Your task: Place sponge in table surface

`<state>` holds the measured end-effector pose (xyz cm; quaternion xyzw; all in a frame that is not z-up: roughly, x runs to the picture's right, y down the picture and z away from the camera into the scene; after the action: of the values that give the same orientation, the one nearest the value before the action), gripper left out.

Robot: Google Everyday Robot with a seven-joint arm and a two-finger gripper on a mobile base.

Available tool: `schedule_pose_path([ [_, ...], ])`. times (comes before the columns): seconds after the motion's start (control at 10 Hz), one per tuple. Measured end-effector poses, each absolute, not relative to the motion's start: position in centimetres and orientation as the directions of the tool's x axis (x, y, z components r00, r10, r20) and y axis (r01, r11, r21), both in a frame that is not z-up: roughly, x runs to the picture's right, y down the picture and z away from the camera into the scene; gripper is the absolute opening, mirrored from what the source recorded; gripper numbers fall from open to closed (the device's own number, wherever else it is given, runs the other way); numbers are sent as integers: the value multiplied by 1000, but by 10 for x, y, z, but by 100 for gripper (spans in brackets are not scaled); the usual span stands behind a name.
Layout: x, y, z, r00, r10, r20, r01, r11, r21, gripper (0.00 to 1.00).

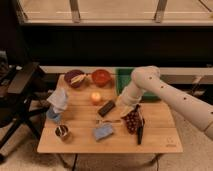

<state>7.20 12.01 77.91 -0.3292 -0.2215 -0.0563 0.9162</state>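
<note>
A dark rectangular block [106, 108], which may be the sponge, lies on the wooden table [155, 140] near its middle. My gripper [123, 107] is at the end of the white arm [165, 95], low over the table. It is just right of the dark block and above the grapes [132, 120]. A pale piece shows under the gripper; I cannot tell what it is.
A green bin [125, 80] stands at the back right. Two bowls [75, 78] [101, 77] sit at the back. An orange ball [95, 97], a blue cloth [102, 132], a small cup [62, 131], a dark tool [140, 131] and a pale bag [58, 101] lie around. A black chair [20, 95] stands left.
</note>
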Motion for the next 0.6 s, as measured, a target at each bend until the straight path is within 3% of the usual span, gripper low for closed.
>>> schedule_pose_path([
  [0.6,20,183,801,814,-58,578,423,741,-522,54],
])
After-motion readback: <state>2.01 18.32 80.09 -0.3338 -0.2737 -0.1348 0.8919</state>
